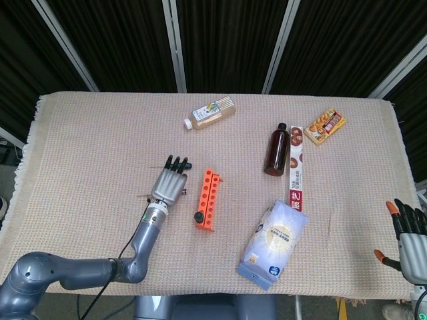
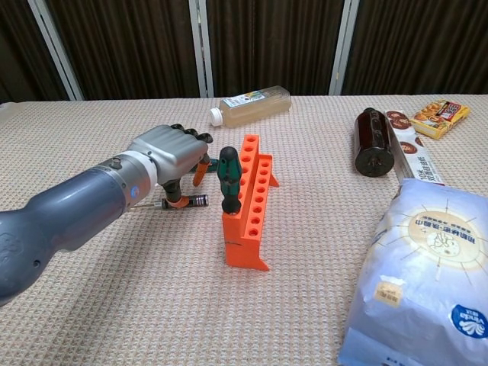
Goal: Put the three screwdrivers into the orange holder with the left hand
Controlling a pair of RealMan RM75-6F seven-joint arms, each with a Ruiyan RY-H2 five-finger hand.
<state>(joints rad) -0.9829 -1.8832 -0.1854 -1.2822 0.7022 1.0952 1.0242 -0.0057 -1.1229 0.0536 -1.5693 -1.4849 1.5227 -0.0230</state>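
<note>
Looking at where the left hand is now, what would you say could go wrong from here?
The left hand hangs over the black screwdriver, close beside the orange holder; it might knock the holder or the green screwdriver standing in it. The thin black one lies flat on the cloth and may roll or slip away.
</note>
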